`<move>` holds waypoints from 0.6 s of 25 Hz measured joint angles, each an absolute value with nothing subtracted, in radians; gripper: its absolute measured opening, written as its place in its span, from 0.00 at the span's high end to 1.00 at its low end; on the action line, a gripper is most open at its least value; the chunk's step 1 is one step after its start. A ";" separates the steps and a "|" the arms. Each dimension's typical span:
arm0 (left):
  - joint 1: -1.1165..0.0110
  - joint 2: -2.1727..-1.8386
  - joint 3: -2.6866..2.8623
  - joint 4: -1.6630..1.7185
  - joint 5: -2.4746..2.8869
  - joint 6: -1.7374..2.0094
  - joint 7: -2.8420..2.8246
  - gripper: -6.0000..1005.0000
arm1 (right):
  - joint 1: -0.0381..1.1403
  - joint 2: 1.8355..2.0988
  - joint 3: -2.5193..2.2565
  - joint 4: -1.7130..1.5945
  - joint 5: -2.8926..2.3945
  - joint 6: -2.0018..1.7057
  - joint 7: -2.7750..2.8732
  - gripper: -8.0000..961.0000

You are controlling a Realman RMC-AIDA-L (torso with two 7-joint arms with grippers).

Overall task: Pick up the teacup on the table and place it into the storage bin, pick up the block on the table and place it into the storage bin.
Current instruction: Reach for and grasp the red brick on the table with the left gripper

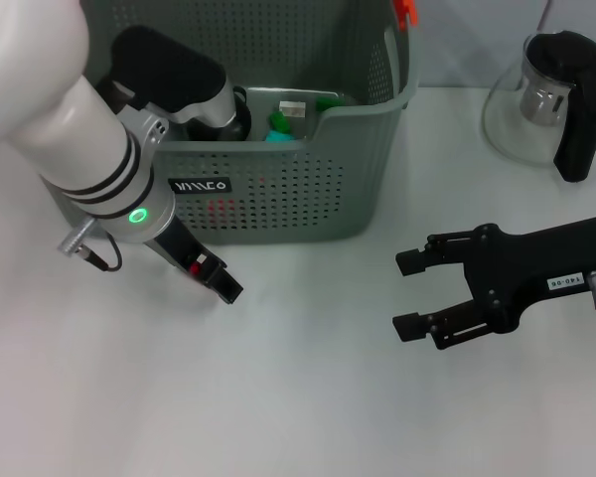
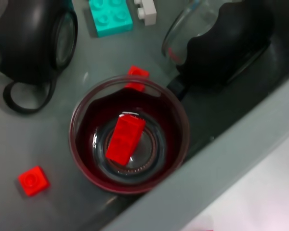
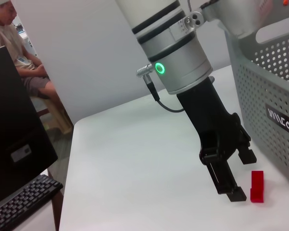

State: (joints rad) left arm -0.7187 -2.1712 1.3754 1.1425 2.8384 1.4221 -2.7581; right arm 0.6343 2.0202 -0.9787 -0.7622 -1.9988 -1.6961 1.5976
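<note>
The left gripper [image 3: 243, 175] is down at the worktop, just in front of the storage bin [image 1: 298, 189], toward the left edge of the table. Its two fingers stand apart with nothing held between them. The red block [image 3: 256, 186] lies on the table just beside the lower fingertip. It is flat on its long side, with the long axis horizontal. I cannot tell if the finger touches it.

I get this only from the right wrist view. In the head view the left gripper [image 1: 219, 281] covers the block almost fully, and I see only a small red spot by the fingers.

The left wrist view looks down into the bin and gives me what the head view does not: the teacup [image 2: 129, 137] stands upright on the bin floor, close to the near wall [image 2: 221, 163]. Inside the cup lies another red brick [image 2: 125, 137], with its long axis slanted. Small red pieces [image 2: 33, 180] and a teal brick [image 2: 111, 17] lie around it.

The right gripper [image 1: 412, 293] is near the right edge of the table, opened wide and empty, with the fingers pointing toward the left edge. The glass teapot [image 1: 551, 99] stands at the far right corner.
</note>
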 joint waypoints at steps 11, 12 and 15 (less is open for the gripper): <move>-0.740 -2.172 1.400 1.099 2.851 1.368 -2.777 0.11 | 0.642 2.020 -0.979 -0.759 -1.999 -1.695 1.597 0.03; -0.741 -2.171 1.401 1.098 2.853 1.366 -2.779 0.11 | 0.643 2.020 -0.979 -0.759 -1.999 -1.695 1.597 0.03; -0.743 -2.169 1.404 1.097 2.855 1.362 -2.782 0.11 | 0.643 2.020 -0.979 -0.759 -1.999 -1.694 1.597 0.03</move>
